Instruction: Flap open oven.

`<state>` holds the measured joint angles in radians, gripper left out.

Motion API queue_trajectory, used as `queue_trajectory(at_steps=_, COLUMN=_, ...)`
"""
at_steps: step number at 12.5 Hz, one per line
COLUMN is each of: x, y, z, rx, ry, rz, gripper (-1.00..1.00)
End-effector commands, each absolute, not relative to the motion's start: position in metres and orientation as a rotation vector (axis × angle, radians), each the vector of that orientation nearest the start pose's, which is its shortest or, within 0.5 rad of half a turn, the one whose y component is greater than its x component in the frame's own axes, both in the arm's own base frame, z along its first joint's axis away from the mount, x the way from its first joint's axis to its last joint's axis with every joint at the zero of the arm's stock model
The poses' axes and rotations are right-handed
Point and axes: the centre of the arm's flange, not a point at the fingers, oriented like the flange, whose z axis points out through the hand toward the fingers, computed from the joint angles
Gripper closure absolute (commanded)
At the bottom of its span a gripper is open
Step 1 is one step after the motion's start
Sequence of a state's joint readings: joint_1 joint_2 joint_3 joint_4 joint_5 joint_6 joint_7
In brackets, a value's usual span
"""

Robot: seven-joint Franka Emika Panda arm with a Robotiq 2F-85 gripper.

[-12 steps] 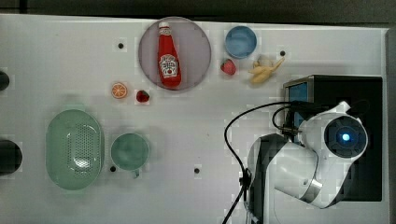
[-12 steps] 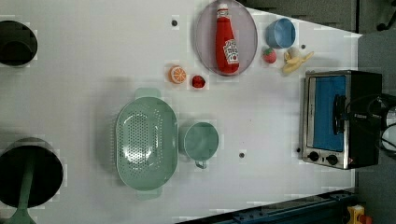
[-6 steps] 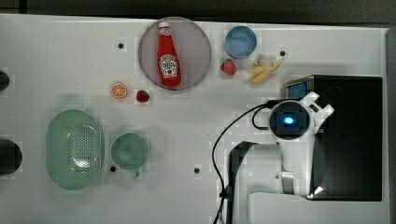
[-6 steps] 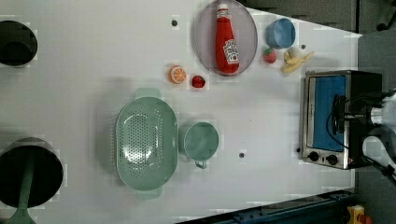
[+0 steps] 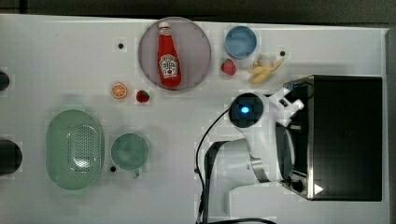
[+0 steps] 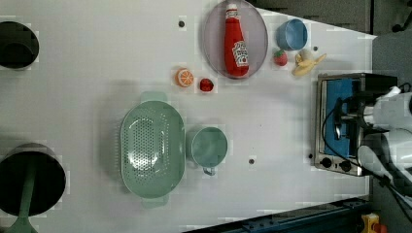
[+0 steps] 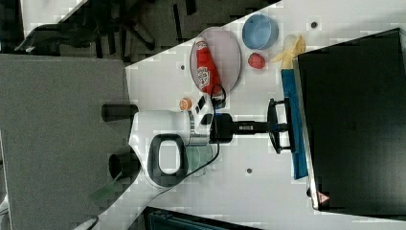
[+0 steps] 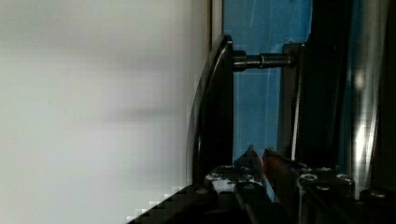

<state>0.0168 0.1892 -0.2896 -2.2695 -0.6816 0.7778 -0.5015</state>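
so the oven (image 5: 345,135) sits at the top view's right end of the desk (image 5: 93,56), and the hand (image 7: 280,125) is nearly shut right at its black door handle (image 8: 212,107), which runs along the door's top edge.

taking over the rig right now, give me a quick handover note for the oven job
Gripper: fingertips nearly together with nothing between them, tucked in the gap between the black handle and the blue glass door.
Oven: on the table at the top view's right, with the arm reaching across its front.
Done: gripper placed behind the handle.
Left: the door is not yet down. Pull the handle outward and down, probably slowly, until the door flaps open.
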Motion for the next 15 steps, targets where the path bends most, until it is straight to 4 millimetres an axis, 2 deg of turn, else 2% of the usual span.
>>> queue_trajectory(at_steps=1, x=0.508, y=-0.095, z=0.236, rx=2.577, ry=-0.1, rz=-0.122, gripper=0.65)
queue_trajectory(at_steps=5, x=0.505, y=-0.049, z=0.186, rx=2.434, ry=-0.123, rz=-0.073, gripper=0.65)
queue_trajectory(at_steps=8, x=0.498, y=-0.024, z=0.145, rx=2.334, ry=-0.037, rz=-0.057, gripper=0.65)
queue_trajectory(at_steps=12, x=0.497, y=-0.012, z=0.102, rx=2.314, ry=-0.051, rz=-0.071, gripper=0.65)
queue_trajectory(at_steps=15, x=0.505, y=-0.009, z=0.09, rx=2.325, ry=-0.04, rz=-0.063, gripper=0.65)
